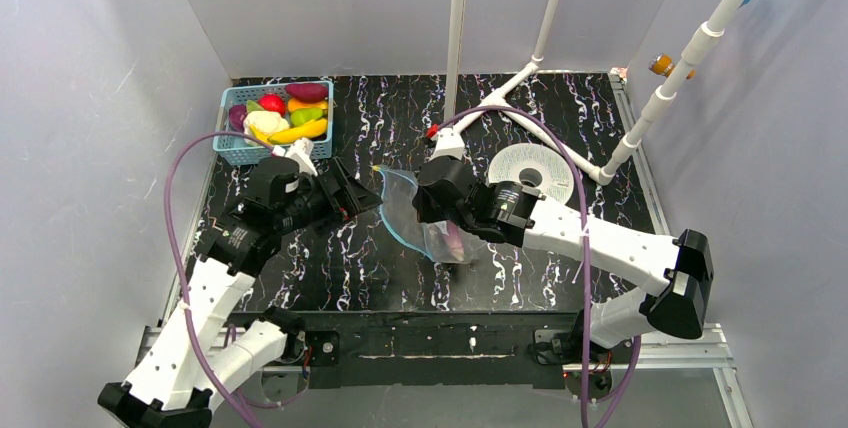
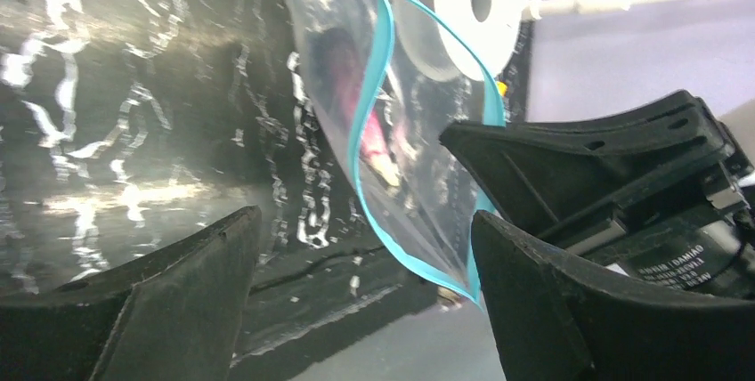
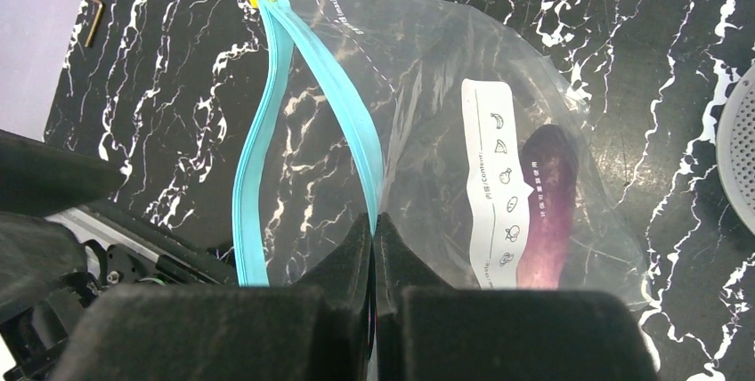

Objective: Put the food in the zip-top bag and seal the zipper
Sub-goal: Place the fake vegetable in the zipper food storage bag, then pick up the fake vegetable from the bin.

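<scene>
One zip-top bag (image 3: 427, 87) at mid-bench (image 1: 380, 258), zipper (image 3: 254, 176) unsealed, purple eggplant (image 3: 547, 194) inside. Right hand (image 3: 374, 221) clenched on the bag's rim at the zipper; left hand (image 2: 365, 221) released, spread beside the open mouth. Other food (image 1: 290, 118) in the light-blue basket (image 1: 232, 153), far-left corner.

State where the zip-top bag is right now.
Top view: the zip-top bag is near the centre, its zipper pinched by the right end effector; left end effector on its left, white disc on its right.
</scene>
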`<state>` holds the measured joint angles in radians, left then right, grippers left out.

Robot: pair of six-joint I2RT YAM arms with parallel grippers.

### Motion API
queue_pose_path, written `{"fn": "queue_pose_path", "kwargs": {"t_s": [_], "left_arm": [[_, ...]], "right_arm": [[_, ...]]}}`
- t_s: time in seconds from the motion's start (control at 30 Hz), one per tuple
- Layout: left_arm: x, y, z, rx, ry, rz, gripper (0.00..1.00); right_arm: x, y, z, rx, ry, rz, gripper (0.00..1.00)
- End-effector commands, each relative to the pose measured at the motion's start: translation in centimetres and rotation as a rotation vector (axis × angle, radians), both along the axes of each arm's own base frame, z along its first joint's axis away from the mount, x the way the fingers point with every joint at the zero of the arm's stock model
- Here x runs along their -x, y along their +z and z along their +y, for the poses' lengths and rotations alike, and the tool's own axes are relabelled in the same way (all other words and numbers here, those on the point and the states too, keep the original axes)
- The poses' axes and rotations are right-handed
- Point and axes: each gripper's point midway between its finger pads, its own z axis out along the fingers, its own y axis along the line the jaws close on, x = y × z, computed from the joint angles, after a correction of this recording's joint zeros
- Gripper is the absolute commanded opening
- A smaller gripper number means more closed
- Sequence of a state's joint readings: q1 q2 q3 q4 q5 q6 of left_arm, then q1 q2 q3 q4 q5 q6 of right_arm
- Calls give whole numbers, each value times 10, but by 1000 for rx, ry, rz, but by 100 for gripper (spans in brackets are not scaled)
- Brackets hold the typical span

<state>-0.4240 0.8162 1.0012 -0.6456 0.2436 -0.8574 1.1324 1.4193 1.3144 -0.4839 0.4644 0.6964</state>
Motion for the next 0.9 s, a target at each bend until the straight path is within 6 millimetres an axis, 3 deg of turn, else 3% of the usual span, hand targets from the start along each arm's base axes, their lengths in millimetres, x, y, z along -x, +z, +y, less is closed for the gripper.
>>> {"fn": "queue_pose_path", "kwargs": {"t_s": [0.0, 0.13, 0.23, 0.4, 0.7, 0.8, 0.87], "left_arm": [[-3, -1, 42, -292, 34, -42, 88], [-21, 5, 79, -526, 107, -49, 98], [-43, 6, 93, -580, 164, -52, 98], [-101, 2, 101, -318, 307, 10, 97], [-229, -15, 138, 40, 559, 14, 91], [-275, -13, 149, 142, 591, -42, 84], [-299, -24, 162, 146, 654, -33, 79]], "right_arm": [[-8, 21, -8, -17, -12, -70, 1], [-7, 19, -17, -4, -27, -79, 1], [-8, 17, -20, -5, -26, -93, 1], [-14, 19, -20, 22, -30, -110, 1], [-17, 13, -14, 25, 0, -95, 1], [-22, 10, -13, 31, 8, -96, 1], [-28, 9, -14, 38, 7, -93, 1]]}}
